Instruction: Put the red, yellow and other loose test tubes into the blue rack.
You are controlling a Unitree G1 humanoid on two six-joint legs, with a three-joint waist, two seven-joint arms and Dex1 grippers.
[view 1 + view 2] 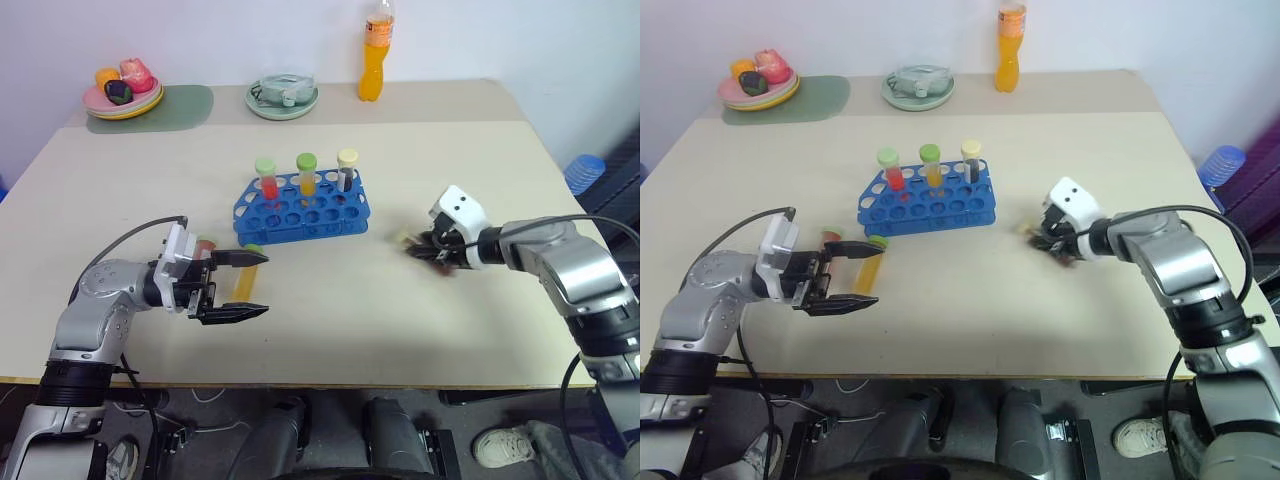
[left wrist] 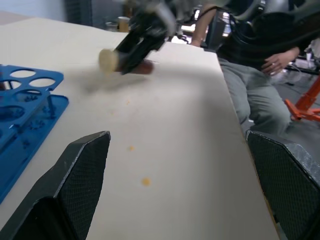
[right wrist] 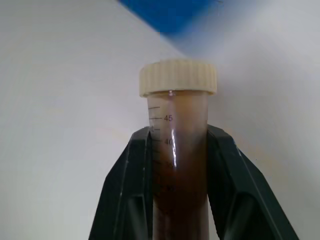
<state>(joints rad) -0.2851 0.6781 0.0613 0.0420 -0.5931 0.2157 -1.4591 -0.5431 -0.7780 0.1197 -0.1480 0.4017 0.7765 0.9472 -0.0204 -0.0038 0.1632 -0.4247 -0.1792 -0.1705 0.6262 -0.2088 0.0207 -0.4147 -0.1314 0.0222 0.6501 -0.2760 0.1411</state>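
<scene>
1. Left pincer hovers wide open and empty over the counter; a yellow tube and a red tube lie flat between its fingers and the rack.
2. Blue rack, mid-counter, holds three tubes upright.
3. Right pincer is clamped on a brown tube, cream cap leading toward the rack, long axis near level.
4. Best next: tip it upright, centre it over a free hole, lower gently.

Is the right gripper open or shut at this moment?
Shut. The right gripper clamps a brown tube with a cream cap; both fingers press the tube's sides.
</scene>
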